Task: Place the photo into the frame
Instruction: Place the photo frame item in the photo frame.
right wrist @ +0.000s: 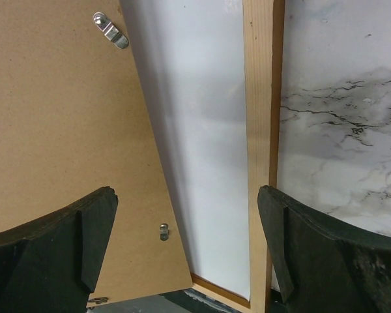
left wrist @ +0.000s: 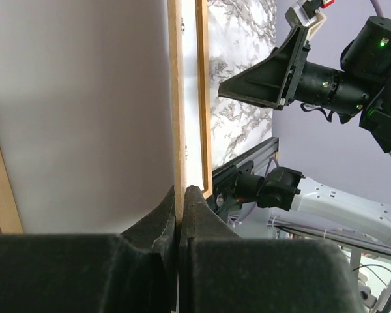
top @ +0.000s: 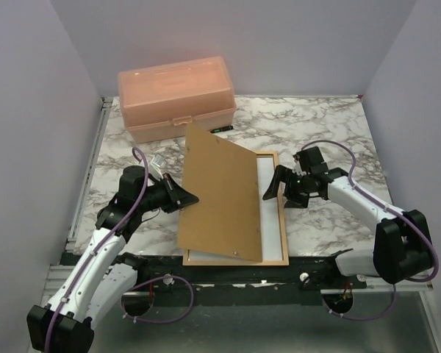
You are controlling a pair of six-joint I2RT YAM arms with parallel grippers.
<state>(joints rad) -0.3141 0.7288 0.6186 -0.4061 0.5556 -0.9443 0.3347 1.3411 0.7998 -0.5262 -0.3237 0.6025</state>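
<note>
Left pincer pinching backing board, frame beneath

The backing board looks matt brown fibreboard, the frame smooth wood, the box pink plastic.

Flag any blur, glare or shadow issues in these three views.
Top external: even soft light, sharp, no glare; the backing board throws a faint shadow inside the frame. Left wrist: the left tool is a dark mass against the lens; the photo, white back up, reads flat, featureless grey. Right wrist: soft shadow band along the board edge; right tool dark, marble table crisp.
</note>
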